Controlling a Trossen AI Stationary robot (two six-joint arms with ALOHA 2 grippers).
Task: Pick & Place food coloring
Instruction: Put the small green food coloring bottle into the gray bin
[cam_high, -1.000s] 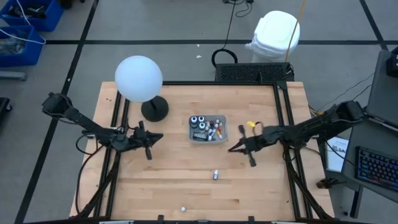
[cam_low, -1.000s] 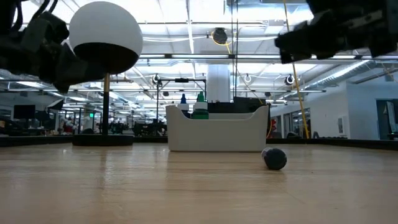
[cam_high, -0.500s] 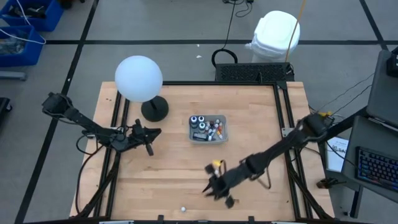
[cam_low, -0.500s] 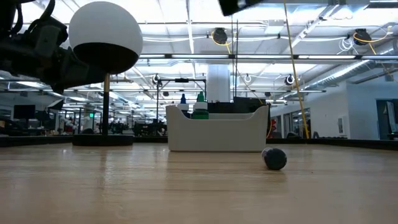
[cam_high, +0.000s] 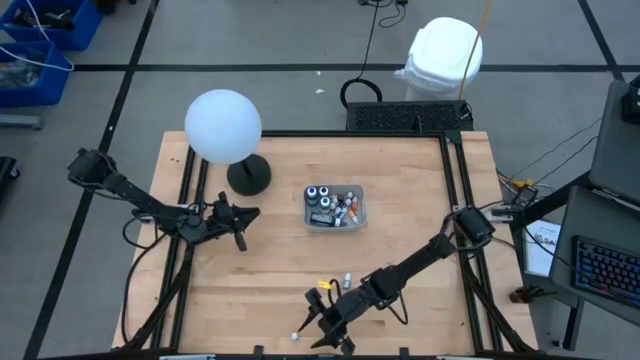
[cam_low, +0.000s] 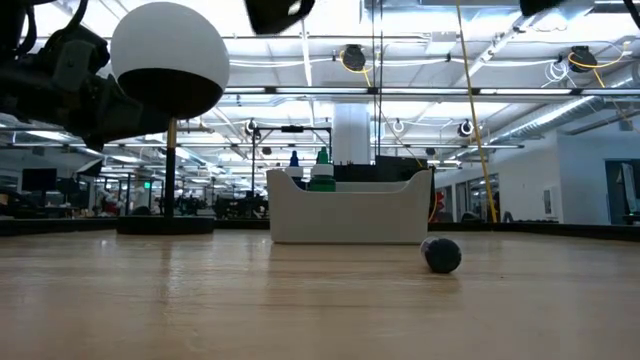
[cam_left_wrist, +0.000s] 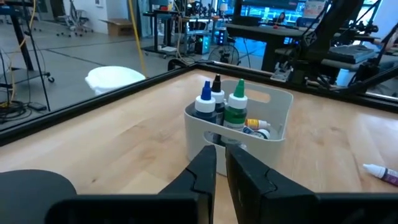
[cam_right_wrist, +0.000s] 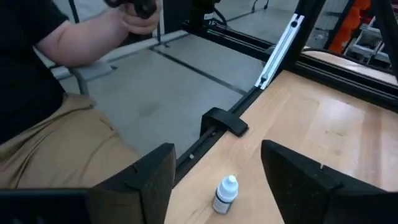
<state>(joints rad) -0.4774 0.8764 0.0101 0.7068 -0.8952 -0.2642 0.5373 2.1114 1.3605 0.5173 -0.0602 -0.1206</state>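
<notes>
A white tray (cam_high: 334, 206) in the middle of the table holds several food coloring bottles (cam_left_wrist: 235, 104), standing and lying. One small bottle (cam_high: 346, 281) lies on its side on the wood nearer the front; the low view shows it end-on (cam_low: 441, 254). Another white-capped bottle (cam_right_wrist: 226, 194) stands upright close to the front edge (cam_high: 295, 337). My right gripper (cam_high: 318, 331) is open just right of it, its fingers (cam_right_wrist: 155, 174) either side of the bottle and short of it. My left gripper (cam_high: 240, 224) hangs shut left of the tray, holding nothing.
A lamp with a white globe (cam_high: 222, 125) and dark base (cam_high: 248, 178) stands at the far left of the tray. Black rails (cam_high: 186, 200) line the table's sides. A seated person (cam_right_wrist: 43, 124) is just beyond the front edge. Bare wood lies between tray and front edge.
My right gripper has swept from beside the tray's right side toward the table's near edge and to the left, ending by the upright bottle. Both loose bottles and the tray have stayed where they were.
</notes>
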